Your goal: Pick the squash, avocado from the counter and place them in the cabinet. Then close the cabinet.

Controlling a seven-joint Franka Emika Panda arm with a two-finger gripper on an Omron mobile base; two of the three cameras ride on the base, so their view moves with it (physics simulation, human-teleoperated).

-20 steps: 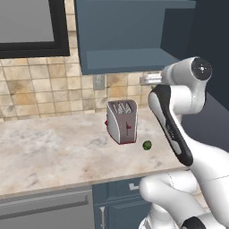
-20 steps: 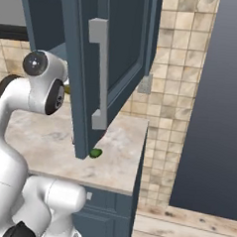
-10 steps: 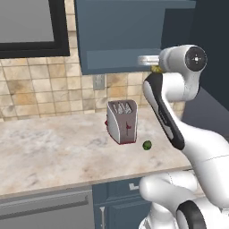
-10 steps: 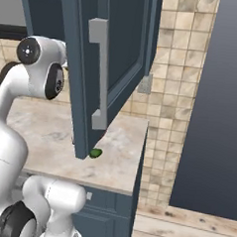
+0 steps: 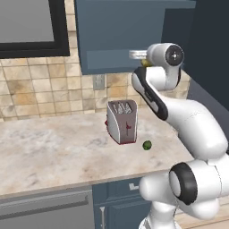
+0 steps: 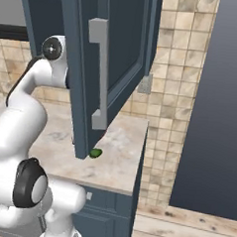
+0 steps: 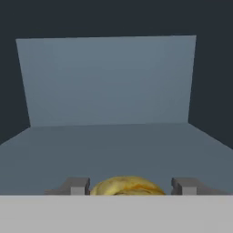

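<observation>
Beige tiled wall ran behind the counter [image 5: 53, 152], whose marbled top crossed the lower half of my left base view. On it, near the middle of that frame, stood a silver toaster [image 5: 121, 121] with a red side, and just to its lower right lay the avocado [image 5: 146, 145], apart from the toaster and resting on the stone. In my right base view the same avocado [image 6: 95, 153] sat low and left of centre, close beneath the bottom corner of the open door of the cabinet [image 6: 114, 50], whose long silver handle [image 6: 99, 74] ran down the middle of that frame.

My arm reached up to the cabinet [image 5: 120, 36] in the upper centre of the left base view, with the gripper [image 5: 139, 57] at its lower edge (the fingertips themselves I could not make out there). From the hand camera I saw the bare grey-blue cabinet floor and back wall, and at the bottom centre the squash [image 7: 127, 186] sat between the two fingers [image 7: 75, 185] of the gripper [image 7: 129, 186], which gripped it on either side, with the squash held at cabinet height and well above the counter.
</observation>
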